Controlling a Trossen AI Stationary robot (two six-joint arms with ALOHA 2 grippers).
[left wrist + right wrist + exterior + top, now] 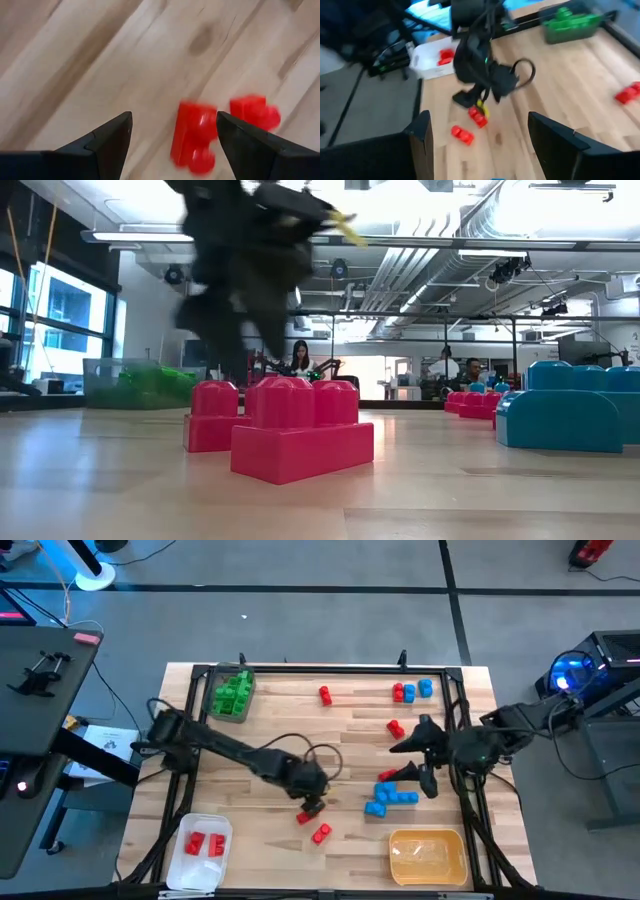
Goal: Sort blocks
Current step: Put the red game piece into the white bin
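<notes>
My left gripper point(312, 802) is open and hovers just above a red block point(194, 139) near the table's middle front. That block shows between the two fingers, closer to one of them and touching neither. A second red block point(254, 112) lies beside it on the table. Both blocks also show in the high view point(303, 818) point(321, 833) and the low view point(300, 430). My right gripper point(412, 760) is open and empty over the table's right half, just beyond a cluster of blue blocks point(390, 796).
A grey tray with green blocks point(232, 692) stands far left. A white tray with red blocks point(203, 845) stands near left and a yellow tray point(428, 855) near right. Loose red blocks point(325, 695) point(396, 727) and red and blue blocks point(412, 690) lie at the far right.
</notes>
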